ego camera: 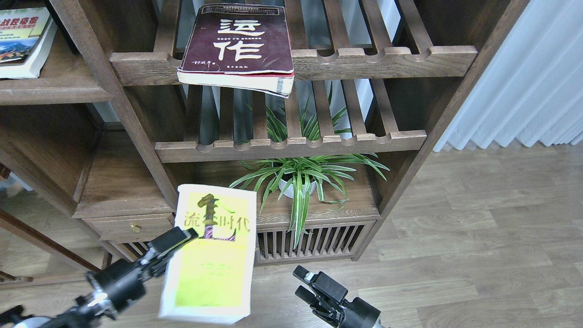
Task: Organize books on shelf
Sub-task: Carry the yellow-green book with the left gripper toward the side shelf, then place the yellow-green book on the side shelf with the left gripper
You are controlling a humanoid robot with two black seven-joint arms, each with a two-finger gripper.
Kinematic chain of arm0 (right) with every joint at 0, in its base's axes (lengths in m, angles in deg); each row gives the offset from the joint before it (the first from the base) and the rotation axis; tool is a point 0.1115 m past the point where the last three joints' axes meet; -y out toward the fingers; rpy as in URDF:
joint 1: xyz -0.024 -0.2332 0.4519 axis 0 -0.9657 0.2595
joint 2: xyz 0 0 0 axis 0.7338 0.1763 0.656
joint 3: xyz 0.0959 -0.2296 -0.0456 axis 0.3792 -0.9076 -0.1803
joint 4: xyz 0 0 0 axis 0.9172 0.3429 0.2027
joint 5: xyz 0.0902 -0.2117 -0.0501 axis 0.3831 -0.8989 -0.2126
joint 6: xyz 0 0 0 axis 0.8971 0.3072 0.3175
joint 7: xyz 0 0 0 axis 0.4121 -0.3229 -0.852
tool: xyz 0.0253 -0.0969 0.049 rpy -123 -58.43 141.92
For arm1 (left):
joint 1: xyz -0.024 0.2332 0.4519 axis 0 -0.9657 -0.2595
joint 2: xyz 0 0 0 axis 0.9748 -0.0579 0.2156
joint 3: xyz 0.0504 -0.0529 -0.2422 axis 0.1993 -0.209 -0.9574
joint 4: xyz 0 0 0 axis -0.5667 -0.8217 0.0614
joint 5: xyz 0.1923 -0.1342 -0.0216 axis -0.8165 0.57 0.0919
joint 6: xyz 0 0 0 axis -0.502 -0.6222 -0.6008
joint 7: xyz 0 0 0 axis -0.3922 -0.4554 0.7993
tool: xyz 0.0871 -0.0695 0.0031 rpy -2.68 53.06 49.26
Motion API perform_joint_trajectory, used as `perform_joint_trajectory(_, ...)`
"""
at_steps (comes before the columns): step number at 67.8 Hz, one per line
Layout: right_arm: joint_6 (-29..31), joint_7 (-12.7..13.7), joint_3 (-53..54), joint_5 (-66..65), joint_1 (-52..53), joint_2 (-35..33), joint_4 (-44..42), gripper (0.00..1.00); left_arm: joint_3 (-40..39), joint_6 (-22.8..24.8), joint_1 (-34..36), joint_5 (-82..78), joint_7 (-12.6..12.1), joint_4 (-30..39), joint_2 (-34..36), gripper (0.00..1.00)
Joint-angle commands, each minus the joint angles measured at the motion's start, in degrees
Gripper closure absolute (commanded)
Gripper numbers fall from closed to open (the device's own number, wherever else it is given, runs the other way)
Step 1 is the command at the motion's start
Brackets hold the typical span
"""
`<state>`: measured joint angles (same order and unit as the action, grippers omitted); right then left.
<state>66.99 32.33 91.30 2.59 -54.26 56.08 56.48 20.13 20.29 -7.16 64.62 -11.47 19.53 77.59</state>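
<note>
Left gripper [182,243] jaws clamped on yellow-green book [210,255] left edge, right gripper [306,283] jaws narrowly parted, holding nothing, maroon book [239,43] flat on slatted rack [364,61].

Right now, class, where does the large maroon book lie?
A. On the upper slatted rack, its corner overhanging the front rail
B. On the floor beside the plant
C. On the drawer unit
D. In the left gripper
A: the maroon book lies flat on the upper slatted rack, its front corner past the rail; the left gripper holds the yellow-green book instead.
</note>
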Motion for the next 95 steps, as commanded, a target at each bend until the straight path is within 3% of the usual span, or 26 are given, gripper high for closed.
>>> perform_joint_trajectory(1,0.0,0.0,0.0,0.0,0.6,0.0,-1.9,0.00,-5.4,0.0,0.0,0.0,-0.2,0.1,8.5,0.99)
perform_joint_trajectory(12,0.0,0.0,-0.1,0.0,1.4,0.0,-3.6,0.00,-8.5,0.0,0.0,0.0,-0.2,0.2,16.7,0.99)
perform_joint_trajectory(34,0.0,0.0,-0.9,-0.1,2.5,0.0,-3.8,0.00,-18.6,0.0,0.0,0.1,-0.2,-0.9,26.5,0.99)
perform_joint_trajectory(67,0.0,0.0,-0.7,-0.1,3.4,0.0,-4.7,0.00,-35.1,0.0,0.1,0.4,-0.3,-7.6,30.7,0.99)
perform_joint_trajectory(95,0.0,0.0,-0.7,-0.2,3.7,0.0,-5.2,0.00,-40.5,0.0,2.5,0.3,-0.6,-14.9,32.5,0.99)
